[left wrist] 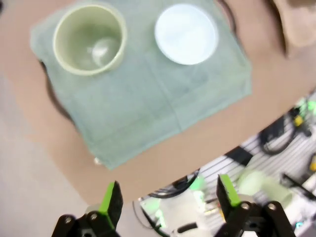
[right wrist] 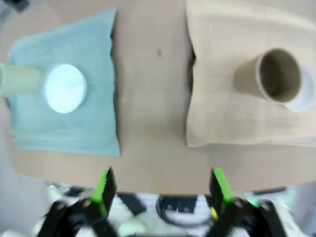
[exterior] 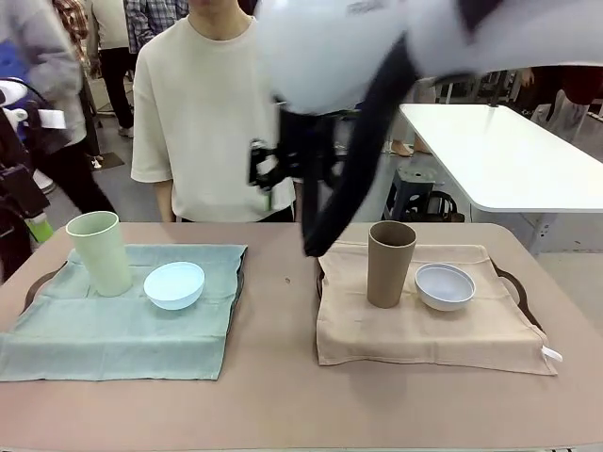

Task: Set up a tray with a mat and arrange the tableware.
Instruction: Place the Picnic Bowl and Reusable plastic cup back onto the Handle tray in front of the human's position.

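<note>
On the tabletop point(exterior: 283, 377), two trays are laid with mats. The green mat point(exterior: 113, 330) carries the pale green tumbler point(exterior: 100, 252), upright, with the light blue bowl point(exterior: 174, 284) just beside it. The beige mat point(exterior: 424, 330) carries the taupe tumbler point(exterior: 390, 264), upright, and the bluish-white bowl point(exterior: 445, 286) beside it. The left hand point(left wrist: 168, 200) and right hand point(right wrist: 160, 190) are seen above, both released, nothing grasped.

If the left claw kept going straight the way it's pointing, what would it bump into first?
Probably the bare brown table, near its edge, just short of the green mat. The open left claw holds nothing, and nothing stands in between, though depth is hard to judge.
</note>
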Controlling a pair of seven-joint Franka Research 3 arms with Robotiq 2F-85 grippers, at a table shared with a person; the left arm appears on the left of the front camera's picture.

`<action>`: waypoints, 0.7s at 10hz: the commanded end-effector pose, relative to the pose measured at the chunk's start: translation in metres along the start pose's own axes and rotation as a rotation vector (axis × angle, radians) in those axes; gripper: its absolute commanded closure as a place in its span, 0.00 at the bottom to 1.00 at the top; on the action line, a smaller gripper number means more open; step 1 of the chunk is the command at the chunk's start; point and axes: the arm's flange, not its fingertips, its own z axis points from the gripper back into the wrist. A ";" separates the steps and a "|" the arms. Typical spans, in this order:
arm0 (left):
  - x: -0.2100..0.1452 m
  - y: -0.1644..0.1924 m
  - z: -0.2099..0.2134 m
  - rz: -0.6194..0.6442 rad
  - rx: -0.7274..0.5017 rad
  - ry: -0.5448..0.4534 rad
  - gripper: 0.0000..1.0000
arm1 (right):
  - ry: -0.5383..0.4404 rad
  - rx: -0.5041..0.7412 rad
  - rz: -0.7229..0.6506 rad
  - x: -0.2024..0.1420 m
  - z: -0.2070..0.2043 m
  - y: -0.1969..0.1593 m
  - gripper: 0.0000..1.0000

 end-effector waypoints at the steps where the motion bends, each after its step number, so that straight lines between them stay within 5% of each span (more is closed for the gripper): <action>1: -0.003 0.009 0.000 0.124 0.028 -0.049 0.00 | -0.003 0.092 -0.027 -0.021 0.005 -0.074 0.03; 5: -0.016 0.037 0.013 0.229 0.079 -0.018 0.00 | -0.004 0.055 -0.110 -0.032 0.018 -0.166 0.03; 7: -0.012 0.033 0.009 0.188 0.058 -0.021 0.00 | -0.002 0.090 -0.075 -0.024 0.021 -0.136 0.03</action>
